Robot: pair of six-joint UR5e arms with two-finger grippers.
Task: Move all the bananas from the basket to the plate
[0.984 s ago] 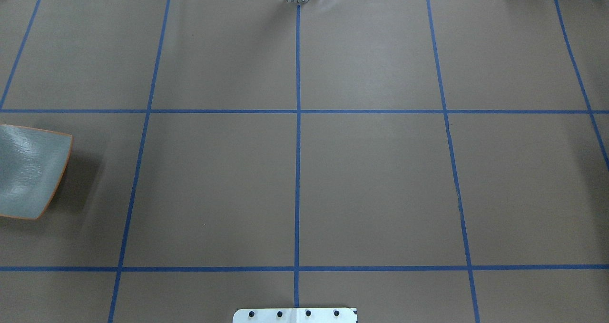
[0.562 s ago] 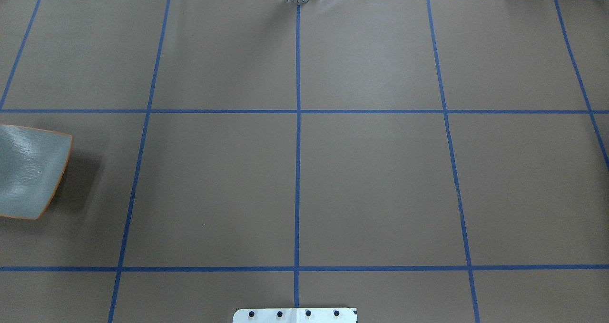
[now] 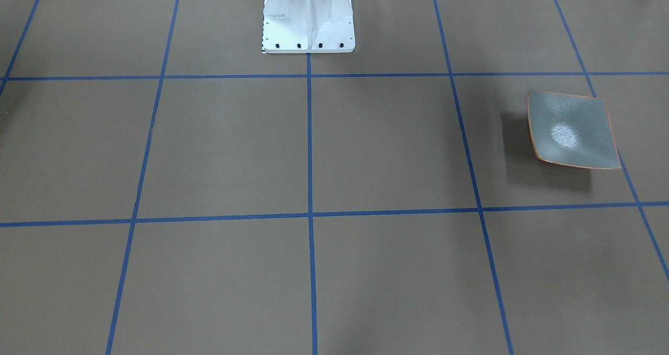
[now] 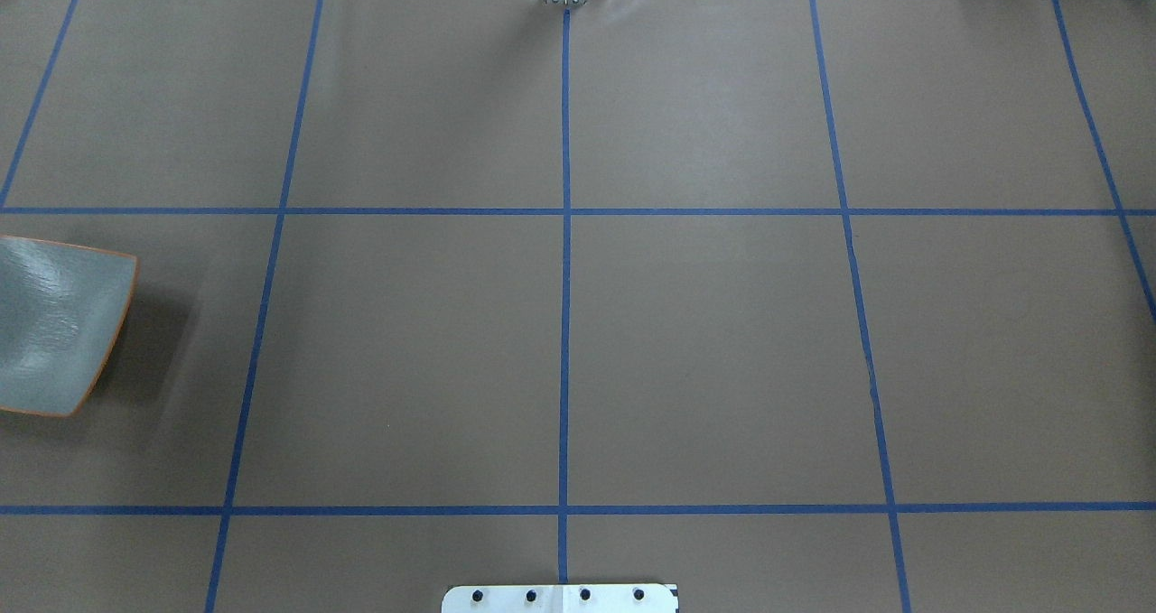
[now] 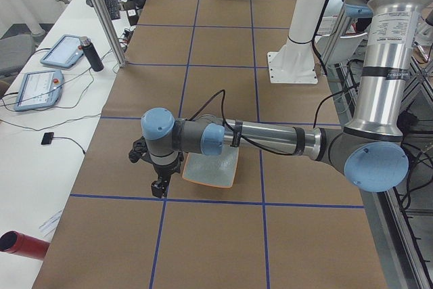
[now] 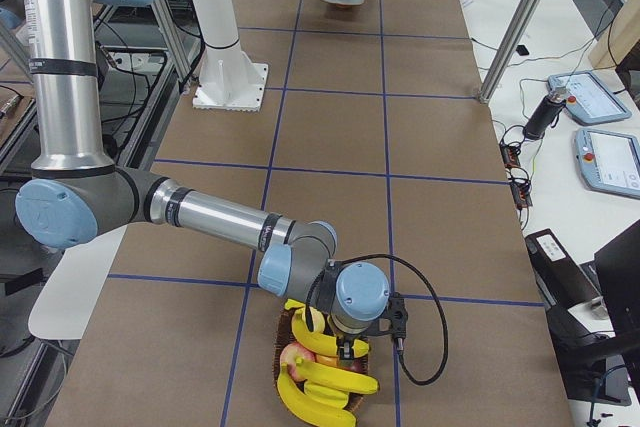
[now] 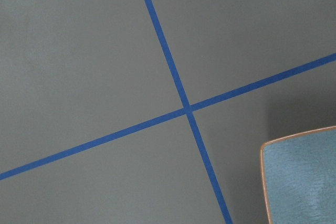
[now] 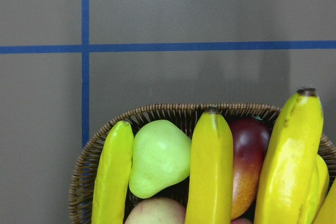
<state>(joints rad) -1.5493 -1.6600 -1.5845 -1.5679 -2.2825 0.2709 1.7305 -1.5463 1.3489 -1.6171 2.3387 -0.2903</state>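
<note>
All bananas [image 8: 211, 166] are in the basket [image 8: 157, 109], none on the plate [image 3: 572, 130]. I'd say the task hasn't started. The basket sits at the worktop's [image 4: 704, 351] right end, outside the overhead view. The plate is at 9 o'clock in that view, so the two are well apart.

Right arm [image 6: 210, 217] hangs straight over the basket. The bananas lie on top of a green pear [image 8: 159, 158] and a red fruit [image 8: 247, 161], so it's probably lining up a top-down pick.

Left arm [image 5: 270, 135] hovers just off the plate's 9 o'clock edge in the left side view. That likely keeps the dish free for a drop, or it's waiting for a hand-over.

Left jaws and right jaws: can't tell how wide, since neither wrist camera shows them.

Worktop is brown paper with a blue tape grid [image 4: 564, 324]. White robot base [image 3: 308, 20] is at 12 o'clock in the front view. The side bench at 9 o'clock in the left side view holds teach pendants [image 5: 61, 51] and cables.
</note>
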